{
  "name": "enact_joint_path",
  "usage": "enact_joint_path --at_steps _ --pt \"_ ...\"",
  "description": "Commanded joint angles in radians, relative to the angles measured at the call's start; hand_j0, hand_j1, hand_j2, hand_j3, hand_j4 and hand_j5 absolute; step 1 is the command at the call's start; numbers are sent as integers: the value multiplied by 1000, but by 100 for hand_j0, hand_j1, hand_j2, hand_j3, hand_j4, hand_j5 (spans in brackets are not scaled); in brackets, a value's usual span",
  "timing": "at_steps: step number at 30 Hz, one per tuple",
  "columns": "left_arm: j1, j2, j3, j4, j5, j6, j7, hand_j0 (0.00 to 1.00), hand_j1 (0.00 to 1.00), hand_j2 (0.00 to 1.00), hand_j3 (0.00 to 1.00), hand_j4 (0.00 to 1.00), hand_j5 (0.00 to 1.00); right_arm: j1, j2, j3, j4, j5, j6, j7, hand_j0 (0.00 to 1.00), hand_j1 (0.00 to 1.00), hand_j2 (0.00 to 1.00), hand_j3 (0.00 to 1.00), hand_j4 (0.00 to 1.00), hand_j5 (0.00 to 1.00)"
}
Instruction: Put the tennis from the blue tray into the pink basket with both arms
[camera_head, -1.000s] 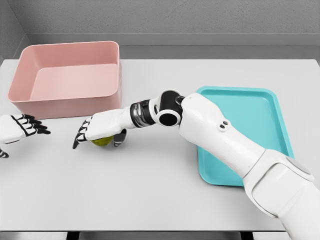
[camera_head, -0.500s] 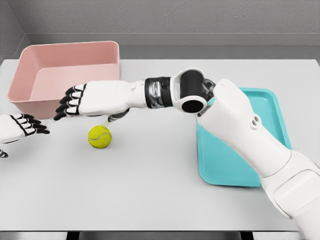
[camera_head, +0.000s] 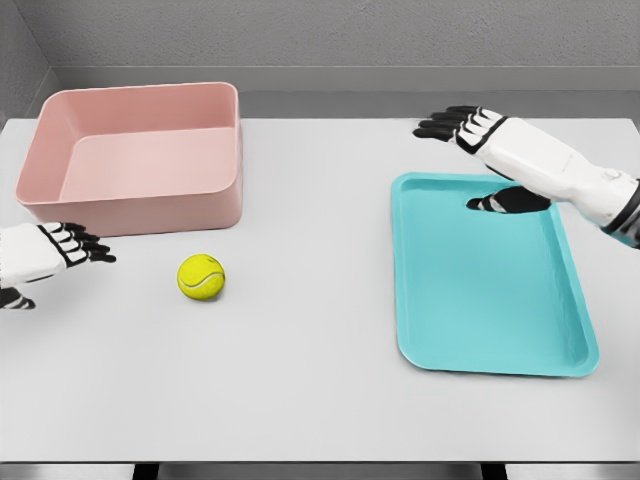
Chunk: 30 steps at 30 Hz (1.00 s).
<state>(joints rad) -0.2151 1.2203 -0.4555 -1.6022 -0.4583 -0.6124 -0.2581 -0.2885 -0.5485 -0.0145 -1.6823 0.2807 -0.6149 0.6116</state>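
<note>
The tennis ball (camera_head: 201, 277) sits on the bare white counter (camera_head: 300, 380), just in front of the pink basket (camera_head: 135, 156) and near its front right corner, touching neither the basket nor either hand. The basket stands at the far left of the counter, its inside holding nothing. The blue tray (camera_head: 490, 330) (more teal than blue in this render) lies flat on the right side, well apart from the ball, with nothing resting in it. The left hand (camera_head: 50, 253) comes in at the left edge, low in front of the basket's front wall, its dark-tipped fingers stretched out toward the ball and grasping nothing; a clear gap of counter separates fingertips and ball. The right hand (camera_head: 490, 150) hangs over the tray's far edge at the upper right, fingers spread and pointing left, thumb (camera_head: 505, 202) hanging down over the tray's surface, released and holding nothing.
</note>
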Motion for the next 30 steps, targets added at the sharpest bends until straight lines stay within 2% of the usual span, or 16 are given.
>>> enact_joint_path --at_steps 1,2,6,13,20,24,27,30 --pt "-1 -28 0 -12 6 2 0 100 100 100 100 100 100 8 -22 -160 -2 -80 4 -1 100 100 100 100 100 100" --pt "-7 -45 0 -12 4 2 0 100 100 100 100 100 100 43 -16 -168 -4 -80 4 -1 100 100 100 100 100 100" --pt "-29 -67 -2 -33 1 2 0 100 100 100 100 100 100 108 25 -170 -11 -80 4 -1 100 100 100 100 100 100" --pt "-49 -94 -2 -73 -3 2 0 100 100 100 100 100 100 198 32 -190 6 -78 4 -1 100 100 100 100 100 100" --pt "-81 -157 -12 -71 -25 2 -1 100 100 100 100 100 100 203 33 -188 10 -77 4 -1 100 100 100 100 100 100" --pt "-89 -196 -17 -74 -34 2 -29 100 100 100 100 100 100 203 33 -186 41 -77 4 -1 100 100 100 100 100 100" --pt "-147 -220 -84 -78 -40 2 -29 100 100 100 100 100 100 203 33 -186 42 -77 4 -1 100 100 100 100 100 100" --pt "-167 -235 -104 -79 -49 2 -29 100 100 100 100 100 100 203 33 -186 42 -75 4 -1 100 100 100 100 100 100"
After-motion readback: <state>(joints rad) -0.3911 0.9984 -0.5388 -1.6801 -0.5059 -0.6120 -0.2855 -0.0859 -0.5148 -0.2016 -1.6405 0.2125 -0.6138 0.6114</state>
